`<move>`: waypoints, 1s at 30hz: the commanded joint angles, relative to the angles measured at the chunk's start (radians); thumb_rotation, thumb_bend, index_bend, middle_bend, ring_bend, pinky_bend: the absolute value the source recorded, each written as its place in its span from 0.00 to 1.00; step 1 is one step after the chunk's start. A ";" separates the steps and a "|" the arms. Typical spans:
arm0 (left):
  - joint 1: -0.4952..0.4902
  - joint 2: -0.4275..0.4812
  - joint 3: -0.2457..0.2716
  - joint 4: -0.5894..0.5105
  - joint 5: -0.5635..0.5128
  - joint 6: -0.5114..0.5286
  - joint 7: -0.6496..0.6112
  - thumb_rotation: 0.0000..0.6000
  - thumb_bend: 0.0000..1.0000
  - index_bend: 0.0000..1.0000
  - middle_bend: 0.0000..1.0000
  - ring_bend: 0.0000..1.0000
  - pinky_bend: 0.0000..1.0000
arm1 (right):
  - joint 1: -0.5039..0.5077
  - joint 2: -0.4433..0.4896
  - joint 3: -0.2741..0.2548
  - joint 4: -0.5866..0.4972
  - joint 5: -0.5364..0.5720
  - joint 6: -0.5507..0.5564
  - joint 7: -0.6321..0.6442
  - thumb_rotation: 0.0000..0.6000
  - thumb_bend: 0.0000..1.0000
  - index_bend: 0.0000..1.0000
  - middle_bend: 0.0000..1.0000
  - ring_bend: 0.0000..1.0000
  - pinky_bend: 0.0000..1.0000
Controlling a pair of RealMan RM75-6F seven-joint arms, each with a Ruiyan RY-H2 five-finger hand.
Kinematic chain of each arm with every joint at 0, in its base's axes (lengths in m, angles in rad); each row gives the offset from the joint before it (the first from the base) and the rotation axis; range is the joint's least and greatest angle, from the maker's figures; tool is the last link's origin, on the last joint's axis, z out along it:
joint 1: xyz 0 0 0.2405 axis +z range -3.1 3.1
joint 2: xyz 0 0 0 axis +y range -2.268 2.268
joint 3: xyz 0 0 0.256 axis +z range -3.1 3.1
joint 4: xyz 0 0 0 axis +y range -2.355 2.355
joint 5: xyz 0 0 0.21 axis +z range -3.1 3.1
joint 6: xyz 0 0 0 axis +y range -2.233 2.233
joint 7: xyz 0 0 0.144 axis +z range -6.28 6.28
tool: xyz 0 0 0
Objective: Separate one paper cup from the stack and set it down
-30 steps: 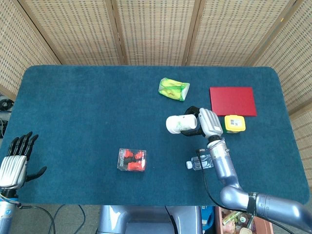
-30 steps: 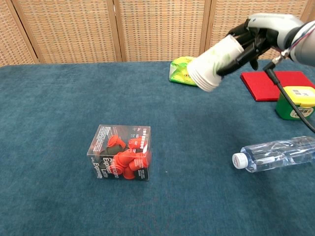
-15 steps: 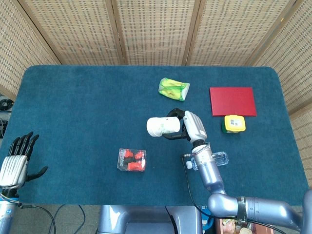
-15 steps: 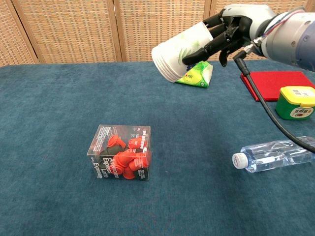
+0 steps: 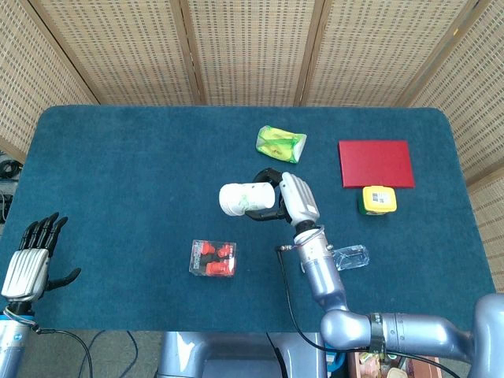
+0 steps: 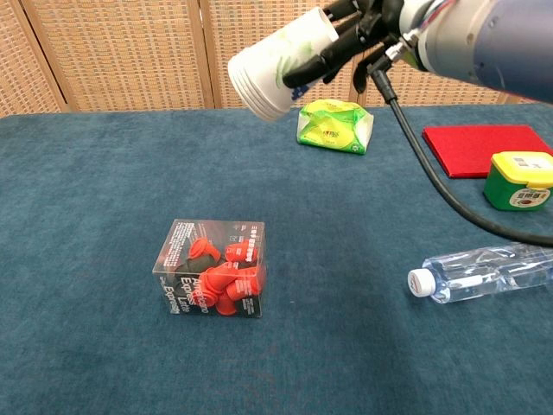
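Fingers: right hand (image 5: 285, 201) wrapped around the paper cup stack (image 6: 281, 63), held on its side above the table (image 5: 118, 173); left hand (image 5: 30, 264) spread, holding nothing, well apart. Progress: stack lifted; no cup separated or set down.

this looks like a robot test room or lab rather than a home. a table (image 5: 118, 173) covered in plain dark blue cloth stands in front of folding wicker screens (image 5: 252, 47) that close off the background. a cable (image 6: 432, 164) runs openly along the metal arm. on the cloth lie unrelated items: a clear box of red pieces (image 6: 212, 268), a green snack bag (image 6: 335, 125), a flat red pad (image 6: 479, 149), a yellow-lidded green tub (image 6: 520, 180) and a water bottle (image 6: 484, 270) on its side.
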 commanded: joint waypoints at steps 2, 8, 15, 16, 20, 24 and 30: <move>-0.004 -0.005 -0.002 0.008 -0.007 -0.009 -0.009 1.00 0.22 0.00 0.00 0.00 0.00 | 0.023 0.004 0.020 -0.004 0.020 0.007 -0.020 1.00 0.19 0.78 0.65 0.51 0.74; -0.026 -0.018 -0.032 -0.020 -0.002 -0.011 -0.111 1.00 0.22 0.00 0.00 0.00 0.00 | 0.050 0.007 0.035 -0.007 0.057 0.013 -0.039 1.00 0.19 0.78 0.65 0.51 0.74; -0.093 -0.046 -0.096 -0.069 -0.002 -0.077 -0.551 1.00 0.22 0.01 0.00 0.00 0.00 | 0.058 0.006 0.034 0.007 0.081 0.009 -0.028 1.00 0.19 0.78 0.65 0.51 0.74; -0.102 -0.053 -0.106 -0.066 -0.006 -0.086 -0.603 1.00 0.22 0.04 0.00 0.00 0.00 | 0.059 0.007 0.033 0.007 0.082 0.008 -0.027 1.00 0.19 0.78 0.65 0.51 0.74; -0.134 -0.094 -0.144 -0.050 -0.038 -0.123 -0.771 1.00 0.22 0.16 0.00 0.00 0.00 | 0.062 0.008 0.032 0.007 0.083 0.009 -0.024 1.00 0.19 0.78 0.65 0.51 0.74; -0.166 -0.125 -0.166 -0.033 -0.061 -0.169 -0.867 1.00 0.22 0.23 0.00 0.00 0.00 | 0.066 0.008 0.032 0.004 0.084 0.012 -0.022 1.00 0.19 0.78 0.65 0.51 0.74; -0.240 -0.194 -0.181 -0.002 -0.046 -0.249 -1.008 1.00 0.22 0.28 0.00 0.00 0.00 | 0.073 0.009 0.030 -0.003 0.091 0.018 -0.023 1.00 0.19 0.78 0.65 0.51 0.74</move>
